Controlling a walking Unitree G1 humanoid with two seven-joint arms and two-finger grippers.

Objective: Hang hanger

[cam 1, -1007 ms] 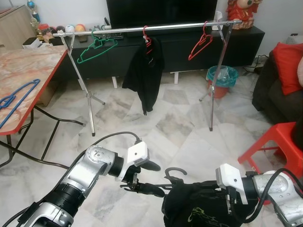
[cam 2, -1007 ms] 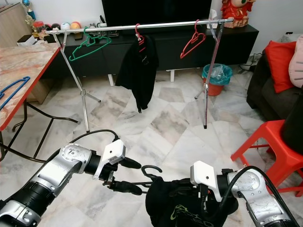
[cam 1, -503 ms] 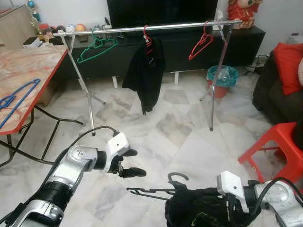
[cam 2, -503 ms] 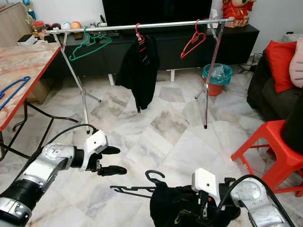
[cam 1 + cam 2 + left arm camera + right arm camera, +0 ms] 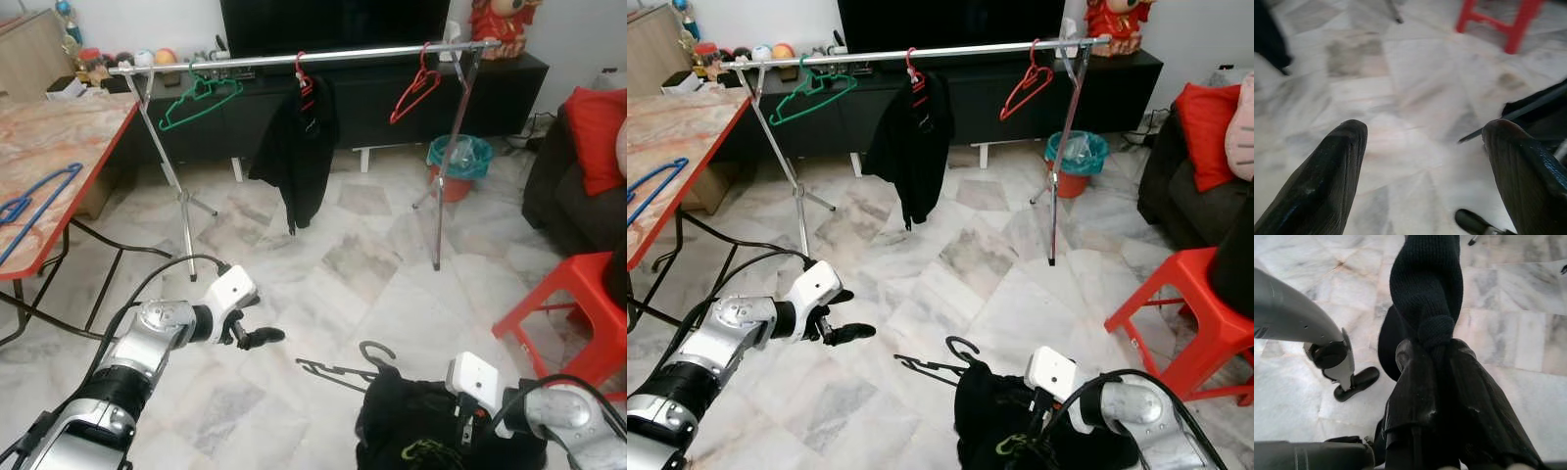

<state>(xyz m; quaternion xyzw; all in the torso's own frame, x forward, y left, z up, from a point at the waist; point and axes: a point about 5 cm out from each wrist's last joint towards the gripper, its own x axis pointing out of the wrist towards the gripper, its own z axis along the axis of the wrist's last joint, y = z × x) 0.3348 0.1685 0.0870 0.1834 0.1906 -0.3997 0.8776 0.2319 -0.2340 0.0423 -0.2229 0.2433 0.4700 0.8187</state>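
While our right end effector [image 5: 1442,357] stays low at the near right of the floor, its two black fingers are pressed together on a fold of the black garment [image 5: 421,421], which bunches beside our right arm. We see the black hanger [image 5: 345,368] threaded into that garment, its hook curling up above the cloth and one thin arm jutting out to the left over the marble floor [image 5: 362,255]. Our left end effector [image 5: 257,331] hovers left of the hanger's tip, apart from it, with its fingers [image 5: 1334,176] spread wide and nothing between them.

Across the floor, in front of the dark TV cabinet [image 5: 392,93], stands the silver clothes rail [image 5: 294,59]. We count a green hanger [image 5: 199,98] near its left end, a red hanger [image 5: 415,90] near its right end, and a dark garment [image 5: 295,152] hanging from another red hanger near the middle. On the marble-topped surface [image 5: 59,147] at the left lies a blue hanger [image 5: 34,204] near its front edge. A red stool [image 5: 578,304] stands at the right, and a teal-lined bin [image 5: 458,162] sits behind the rail's right leg.
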